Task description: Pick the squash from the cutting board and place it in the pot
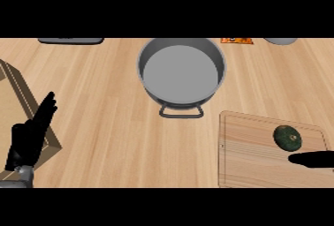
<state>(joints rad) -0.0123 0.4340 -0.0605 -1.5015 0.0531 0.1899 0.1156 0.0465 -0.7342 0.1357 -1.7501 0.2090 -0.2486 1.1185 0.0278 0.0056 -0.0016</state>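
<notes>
A dark green squash lies on the right part of a light wooden cutting board at the lower right. A grey pot with a dark handle stands at the top centre, nothing inside it. Only the black fingers of my right hand show at the right edge, just below the squash and apart from it, lying over the board. My left hand rests open at the far left, fingers straight and pointing up.
A shallow open brown box sits under my left hand at the left edge. Along the top edge lie a dark flat object, an orange packet and a grey rounded thing.
</notes>
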